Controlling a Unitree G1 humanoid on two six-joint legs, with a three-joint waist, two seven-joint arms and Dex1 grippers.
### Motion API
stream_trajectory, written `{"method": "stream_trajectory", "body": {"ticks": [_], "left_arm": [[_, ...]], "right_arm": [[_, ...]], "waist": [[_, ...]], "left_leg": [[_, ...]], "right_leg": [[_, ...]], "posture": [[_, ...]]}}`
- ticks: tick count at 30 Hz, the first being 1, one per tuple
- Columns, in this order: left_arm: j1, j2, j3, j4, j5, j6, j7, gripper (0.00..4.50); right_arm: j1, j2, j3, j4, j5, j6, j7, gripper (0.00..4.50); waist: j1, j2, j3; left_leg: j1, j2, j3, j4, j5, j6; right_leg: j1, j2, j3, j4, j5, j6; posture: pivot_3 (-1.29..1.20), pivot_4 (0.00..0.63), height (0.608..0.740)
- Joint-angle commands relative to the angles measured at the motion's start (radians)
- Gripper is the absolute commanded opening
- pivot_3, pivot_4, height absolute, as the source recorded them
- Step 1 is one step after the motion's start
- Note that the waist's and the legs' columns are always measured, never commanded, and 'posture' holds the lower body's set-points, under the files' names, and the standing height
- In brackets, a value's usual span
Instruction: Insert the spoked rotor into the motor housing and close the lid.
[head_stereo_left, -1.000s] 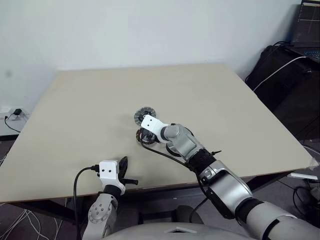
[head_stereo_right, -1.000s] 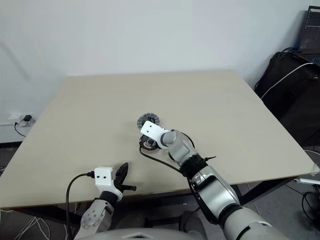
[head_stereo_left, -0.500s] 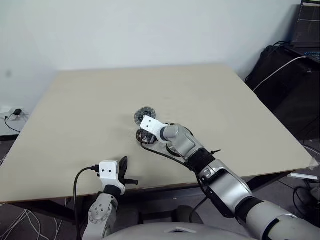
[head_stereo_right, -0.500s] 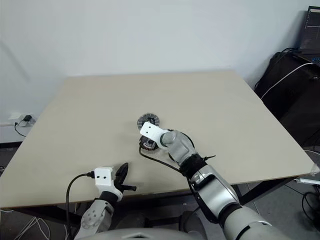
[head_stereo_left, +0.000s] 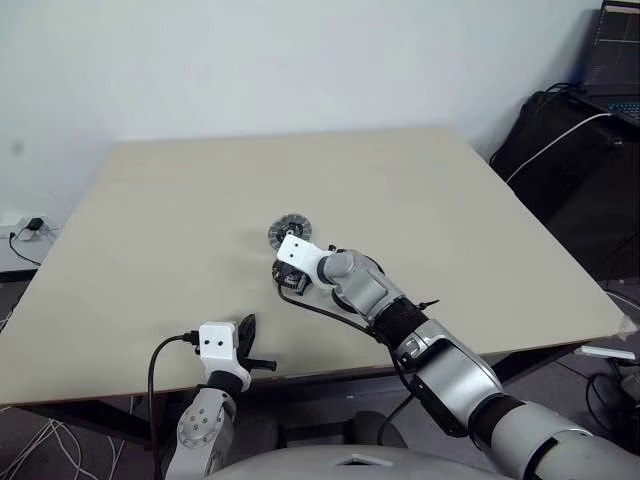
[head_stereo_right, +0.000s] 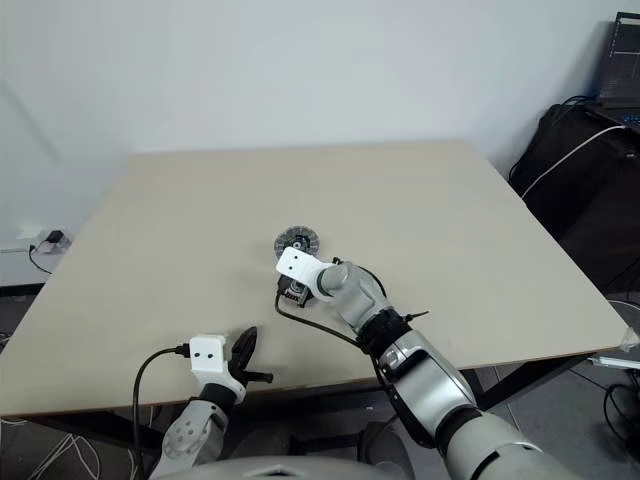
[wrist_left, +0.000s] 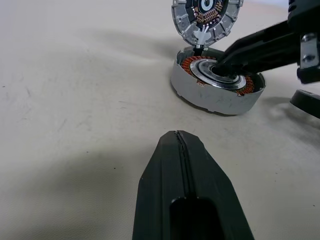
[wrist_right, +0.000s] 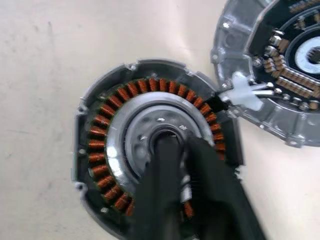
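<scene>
The motor housing (wrist_right: 100, 145), a round metal cup ringed with copper coils, lies mid-table. The lid (wrist_right: 280, 65) leans open against its far side, ribbed inner face showing (head_stereo_left: 289, 230). My right gripper (wrist_right: 177, 145) reaches down into the housing, its two black fingers pressed together and shut, tips on the pale centre hub (wrist_left: 222, 59). My left gripper (wrist_left: 180, 142) is shut with nothing in it, resting near the table's front edge (head_stereo_left: 246, 328), well short of the housing (wrist_left: 215, 92). A dark rim (wrist_left: 306, 100) shows beside the housing; I cannot tell whether it is the spoked rotor.
The beige table (head_stereo_left: 450, 200) stretches wide around the parts. Black bags, cables and a laptop (head_stereo_left: 610, 60) stand off its right side. A wall socket with a plug (head_stereo_left: 30, 228) sits low on the left.
My right gripper's fingers have closed together over the housing's centre, and the wrist has edged slightly left. The left arm, lid and housing have not moved.
</scene>
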Motion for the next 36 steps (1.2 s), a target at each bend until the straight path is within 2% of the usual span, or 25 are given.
{"method": "stream_trajectory", "body": {"ticks": [1, 11, 13, 14, 36], "left_arm": [[-0.005, -0.009, -0.008, -0.014, -0.002, -0.027, 0.000, 0.00], [-0.003, -0.013, -0.008, -0.012, -0.003, -0.032, 0.001, 0.00], [-0.004, -0.014, -0.008, -0.011, -0.003, -0.032, 0.001, 0.00], [-0.004, -0.014, -0.008, -0.010, -0.003, -0.032, 0.001, 0.00], [-0.004, -0.013, -0.011, -0.009, -0.010, -0.028, -0.004, 0.00]], "right_arm": [[-0.015, 0.006, 0.000, 0.021, -0.006, 0.006, 0.005, 0.38], [-0.033, 0.007, -0.007, 0.056, -0.001, -0.004, 0.008, 0.38], [-0.033, 0.008, -0.008, 0.059, 0.001, -0.004, 0.007, 0.03], [-0.033, 0.008, -0.009, 0.059, 0.001, -0.004, 0.007, 0.00], [-0.061, 0.019, -0.037, 0.061, 0.040, 0.001, 0.059, 0.00]], "waist": [[0.000, 0.000, 0.000], [-0.001, 0.000, -0.001], [-0.001, 0.001, -0.001], [-0.002, 0.000, -0.002], [-0.005, 0.000, -0.002]], "left_leg": [[0.000, 0.000, 0.000, 0.000, 0.000, 0.000], [0.000, 0.000, 0.000, 0.000, 0.000, 0.000], [0.000, 0.000, 0.000, 0.000, 0.000, 0.000], [0.001, 0.000, 0.000, 0.000, 0.000, 0.000], [0.001, 0.000, 0.000, 0.000, 0.000, 0.000]], "right_leg": [[0.000, 0.000, 0.000, 0.000, 0.000, 0.000], [0.000, 0.000, 0.000, 0.000, 0.000, 0.000], [0.000, 0.000, 0.000, 0.000, 0.000, 0.000], [0.000, 0.000, 0.000, 0.000, 0.000, 0.000], [0.000, 0.000, 0.000, 0.000, 0.000, 0.000]], "posture": [[0.00, 0.000, 0.740], [0.00, 0.000, 0.740], [0.00, 0.000, 0.740], [0.00, 0.000, 0.740], [0.00, 0.000, 0.740]]}}
